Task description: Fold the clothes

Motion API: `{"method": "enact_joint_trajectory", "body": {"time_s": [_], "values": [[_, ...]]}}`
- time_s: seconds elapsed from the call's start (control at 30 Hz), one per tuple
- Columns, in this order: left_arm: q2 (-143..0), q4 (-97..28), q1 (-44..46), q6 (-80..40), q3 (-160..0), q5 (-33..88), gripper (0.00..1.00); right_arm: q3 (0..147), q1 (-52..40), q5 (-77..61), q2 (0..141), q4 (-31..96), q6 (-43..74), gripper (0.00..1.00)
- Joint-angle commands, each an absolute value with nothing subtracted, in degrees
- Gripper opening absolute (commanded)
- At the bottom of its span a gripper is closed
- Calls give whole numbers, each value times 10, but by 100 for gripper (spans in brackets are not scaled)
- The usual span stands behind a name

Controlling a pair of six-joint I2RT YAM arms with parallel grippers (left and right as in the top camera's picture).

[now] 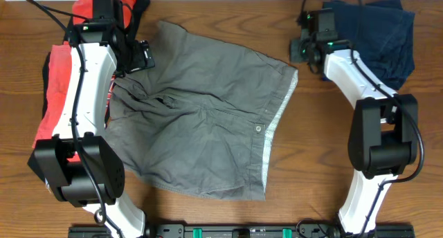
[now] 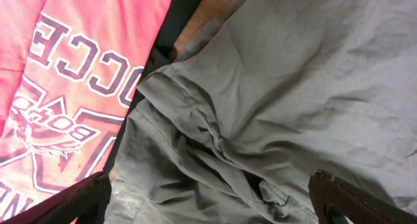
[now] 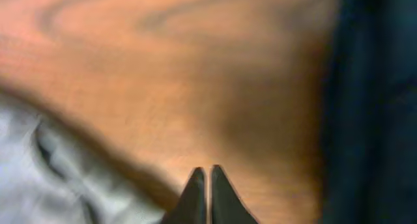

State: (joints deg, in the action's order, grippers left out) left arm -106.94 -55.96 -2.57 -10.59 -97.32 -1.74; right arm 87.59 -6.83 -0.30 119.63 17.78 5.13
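My left claw [image 2: 212, 196] gapes wide over the crumpled grey-khaki cotton shorts [image 1: 208, 127], gripping nothing. My right claw [image 3: 208, 185] is pinched together, empty, above the brown wooden table [image 3: 195, 87]. The shorts lie spread mid-table.

Table [image 1: 228, 10]: brown wood with dark grain streaks running along its length. It fills the overhead view edge to edge. Light is even and soft, shadows short and faint.

Far left corner: red T-shirt [image 1: 59, 93] with white lettering and black trim, spread down the left edge.

Far right corner: dark navy garment [image 1: 387, 37], folded, lying flat.

Right wrist view: the wood reads warmer, orange, blurred.
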Motion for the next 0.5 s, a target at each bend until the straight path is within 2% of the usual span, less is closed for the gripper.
{"method": "enact_joint_trajectory", "body": {"time_s": [0.0, 0.07, 0.1, 0.17, 0.2, 0.3, 0.47], "values": [[-1067, -554, -25, -102, -975, -21, 98, 883, -36, 15, 1216, 161, 40, 1], [-1067, -552, -25, -102, -975, -21, 98, 883, -27, -57, 1216, 176, 7, 4], [-1067, -552, -25, -102, -975, -21, 98, 884, -25, -92, 1216, 193, -1, 10], [-1067, -552, -25, -102, -975, -21, 98, 884, -25, -149, 1216, 230, -15, 37], [-1067, -552, -25, -102, -975, -21, 98, 884, -26, -173, 1216, 252, -22, 45], [-1067, -552, -24, -102, -975, -19, 98, 884, -30, -200, 1216, 298, -38, 54], [-1067, -552, -24, -102, -975, -19, 98, 883, -44, -200, 1223, 331, -39, 56]]}}
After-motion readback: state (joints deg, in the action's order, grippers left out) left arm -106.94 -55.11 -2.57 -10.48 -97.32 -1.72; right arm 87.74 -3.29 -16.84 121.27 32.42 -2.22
